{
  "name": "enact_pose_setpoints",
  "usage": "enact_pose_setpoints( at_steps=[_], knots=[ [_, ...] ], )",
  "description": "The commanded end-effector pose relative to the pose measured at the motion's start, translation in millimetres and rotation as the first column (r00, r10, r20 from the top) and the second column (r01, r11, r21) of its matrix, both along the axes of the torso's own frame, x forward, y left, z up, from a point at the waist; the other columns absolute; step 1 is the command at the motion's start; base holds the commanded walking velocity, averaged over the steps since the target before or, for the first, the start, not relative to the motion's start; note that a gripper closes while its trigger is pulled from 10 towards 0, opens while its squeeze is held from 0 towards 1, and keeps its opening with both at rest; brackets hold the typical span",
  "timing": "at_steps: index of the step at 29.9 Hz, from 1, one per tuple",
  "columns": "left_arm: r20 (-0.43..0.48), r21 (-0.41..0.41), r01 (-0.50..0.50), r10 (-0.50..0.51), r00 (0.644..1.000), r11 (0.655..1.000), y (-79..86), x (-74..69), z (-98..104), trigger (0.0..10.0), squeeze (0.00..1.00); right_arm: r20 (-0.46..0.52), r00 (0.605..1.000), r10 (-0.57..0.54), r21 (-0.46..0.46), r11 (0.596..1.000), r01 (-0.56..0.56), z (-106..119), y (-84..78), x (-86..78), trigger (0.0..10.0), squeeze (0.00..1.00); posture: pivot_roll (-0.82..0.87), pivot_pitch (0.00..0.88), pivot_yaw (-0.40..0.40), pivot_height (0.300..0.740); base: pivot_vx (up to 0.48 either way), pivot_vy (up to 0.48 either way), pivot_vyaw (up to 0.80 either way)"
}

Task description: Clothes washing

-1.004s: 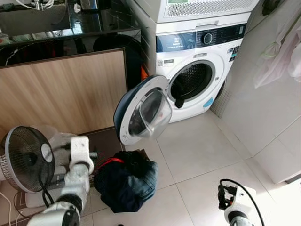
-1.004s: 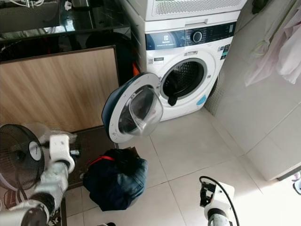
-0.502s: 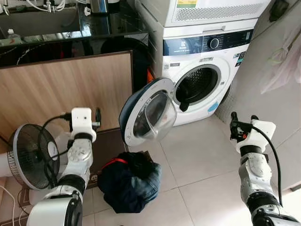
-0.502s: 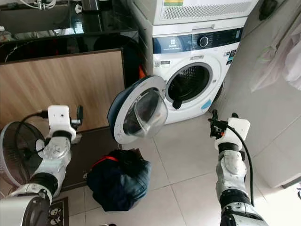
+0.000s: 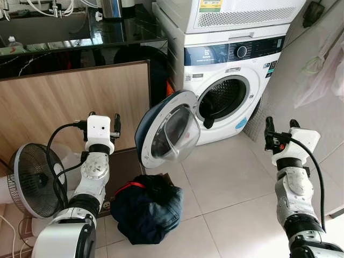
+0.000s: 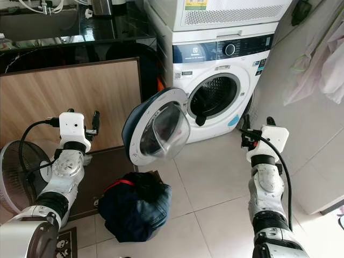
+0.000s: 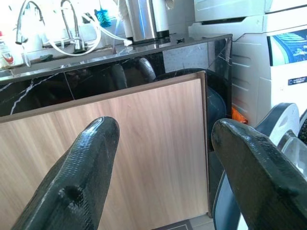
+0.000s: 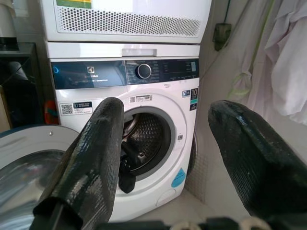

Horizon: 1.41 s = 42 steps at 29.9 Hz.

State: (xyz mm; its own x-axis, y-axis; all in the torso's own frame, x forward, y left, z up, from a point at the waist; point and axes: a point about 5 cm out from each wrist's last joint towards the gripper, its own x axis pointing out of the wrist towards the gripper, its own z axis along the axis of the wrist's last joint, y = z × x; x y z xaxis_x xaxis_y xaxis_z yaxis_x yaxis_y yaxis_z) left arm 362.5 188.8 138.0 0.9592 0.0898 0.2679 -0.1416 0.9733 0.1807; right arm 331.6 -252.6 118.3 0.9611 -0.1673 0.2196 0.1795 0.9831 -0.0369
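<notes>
Two silver arms are raised, forearms upright, either side of the white front-loading washing machine [image 5: 226, 80]. Left gripper [image 5: 102, 119] and right gripper [image 5: 279, 129] both spread, grasping nothing. Dark blue clothes heap [image 5: 148, 207] sits on the tile below the open round door [image 5: 166, 131]; something dark, maybe fabric, hangs from the drum.

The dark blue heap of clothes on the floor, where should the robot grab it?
Probably at the top of the dark blue heap of clothes, coming straight down from above. It sits as a rounded mound on the tiled floor with folds bunched at its crown, so open fingers could pinch there. The left gripper is nearer; both it and the right gripper are open and empty.
</notes>
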Motion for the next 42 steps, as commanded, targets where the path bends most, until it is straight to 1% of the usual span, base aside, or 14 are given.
enact_pose_setpoints(
  at_steps=[1, 7, 11, 15, 16, 19, 42],
  knots=[
    [0.022, -0.006, 0.001, -0.001, 1.0, 1.0, -2.1, 3.2, 6.7, 10.0, 0.0, 0.011, 1.0, -0.002, 0.002, 1.0, 0.002, 5.4, -0.5, 2.2, 10.0, 0.0, 0.05, 0.0, -0.016, 0.74, 0.0, 0.0, 0.0],
    [0.018, -0.003, 0.005, -0.005, 1.0, 1.0, -2.0, 5.6, 9.6, 10.0, 0.0, 0.005, 1.0, -0.012, -0.003, 1.0, 0.012, 7.0, -1.6, 3.9, 10.0, 0.0, 0.06, 0.0, -0.012, 0.74, 0.0, 0.0, 0.0],
    [0.017, -0.003, 0.0, 0.0, 1.0, 1.0, 1.2, 7.8, 13.4, 10.0, 0.0, -0.011, 1.0, -0.028, -0.017, 0.999, 0.027, 7.9, -4.1, 5.3, 10.0, 0.0, 0.06, 0.027, -0.009, 0.74, 0.0, 0.0, 0.0],
    [0.018, -0.006, -0.009, 0.009, 1.0, 1.0, 4.1, 8.9, 15.9, 10.0, 0.0, -0.016, 0.999, -0.04, -0.032, 0.999, 0.039, 9.1, -5.5, 6.0, 10.0, 0.0, 0.06, 0.027, -0.009, 0.74, 0.0, 0.0, 0.0],
    [0.017, -0.024, -0.019, 0.019, 1.0, 1.0, 6.3, 9.9, 17.3, 10.0, 0.0, -0.015, 0.999, -0.036, -0.025, 0.999, 0.035, 9.6, -5.3, 6.6, 10.0, 0.0, 0.06, 0.037, -0.009, 0.74, 0.0, 0.0, 0.0],
    [0.017, -0.033, -0.023, 0.024, 1.0, 0.999, 7.1, 11.0, 19.0, 10.0, 0.0, -0.017, 1.0, -0.024, -0.021, 0.999, 0.024, 10.2, -3.7, 7.8, 10.0, 0.0, 0.06, 0.046, -0.009, 0.74, 0.0, 0.0, 0.0],
    [0.02, -0.044, -0.022, 0.023, 1.0, 0.999, 6.3, 12.2, 21.0, 10.0, 0.0, -0.013, 1.0, -0.019, -0.016, 1.0, 0.019, 13.0, -1.5, 10.1, 10.0, 0.0, 0.06, 0.066, -0.01, 0.74, 0.0, 0.0, 0.0]
  ],
)
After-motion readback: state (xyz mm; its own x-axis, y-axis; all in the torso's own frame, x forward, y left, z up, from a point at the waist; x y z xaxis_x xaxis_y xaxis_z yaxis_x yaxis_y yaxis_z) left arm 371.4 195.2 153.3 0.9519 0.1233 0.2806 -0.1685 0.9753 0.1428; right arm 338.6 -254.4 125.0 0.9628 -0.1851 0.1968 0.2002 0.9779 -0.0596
